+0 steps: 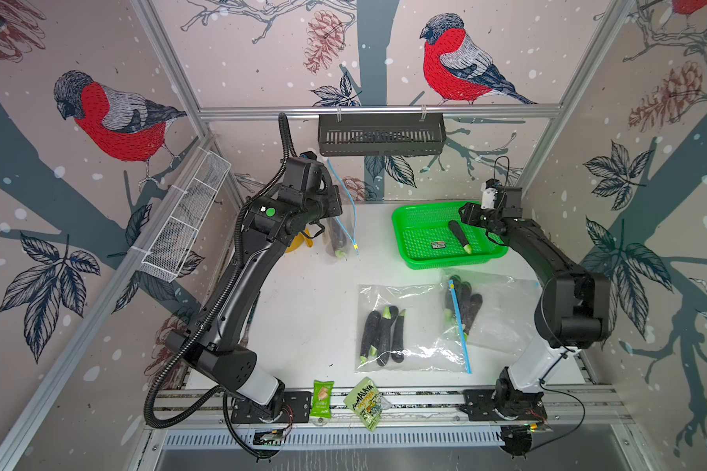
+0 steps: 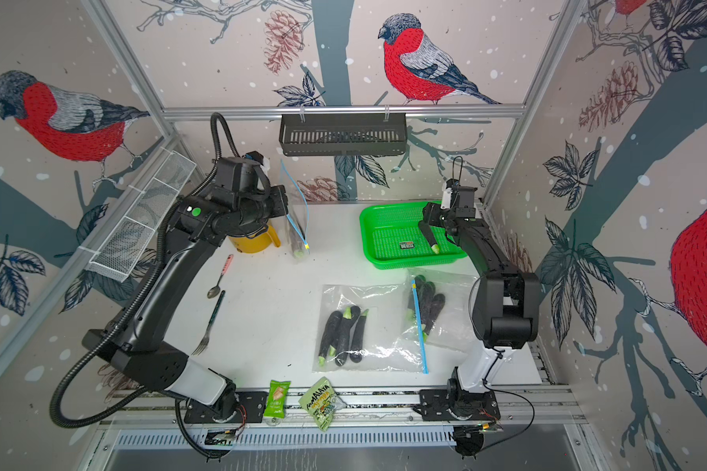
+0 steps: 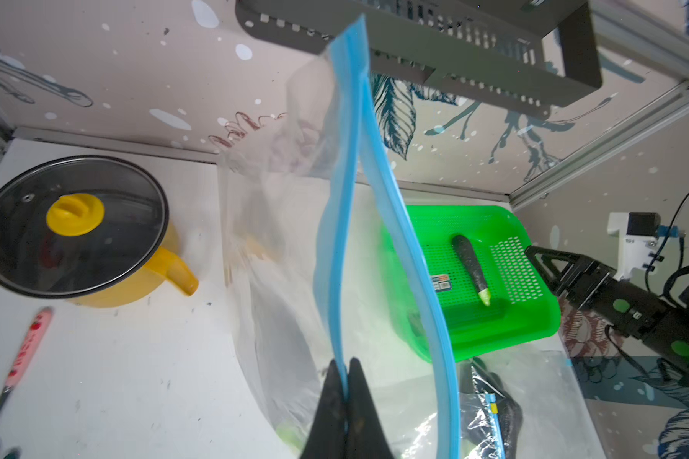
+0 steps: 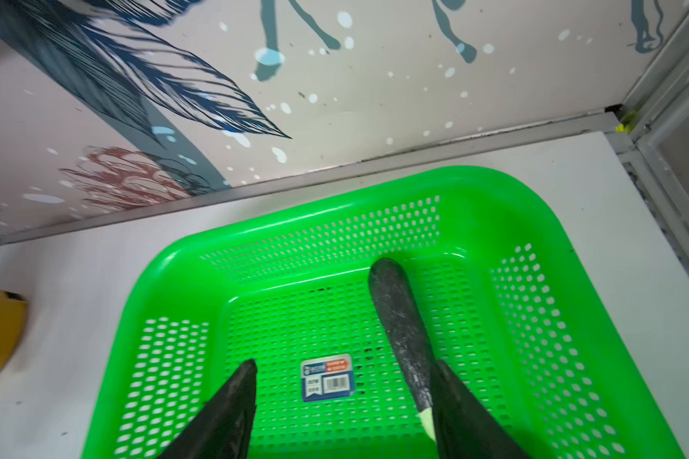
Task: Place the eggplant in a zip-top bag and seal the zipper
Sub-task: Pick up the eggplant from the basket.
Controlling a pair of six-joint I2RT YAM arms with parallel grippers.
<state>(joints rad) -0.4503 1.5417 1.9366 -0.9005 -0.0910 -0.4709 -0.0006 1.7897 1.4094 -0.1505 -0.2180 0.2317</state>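
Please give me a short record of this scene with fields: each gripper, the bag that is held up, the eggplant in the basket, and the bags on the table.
left gripper: shut, fingers pinching one lip of the blue zipper
held bag: hangs with its mouth open, bagged eggplant at its bottom
right gripper: open, above the green basket
basket eggplant: lies in the basket, not gripped
flat bags: two on the table, eggplants inside each
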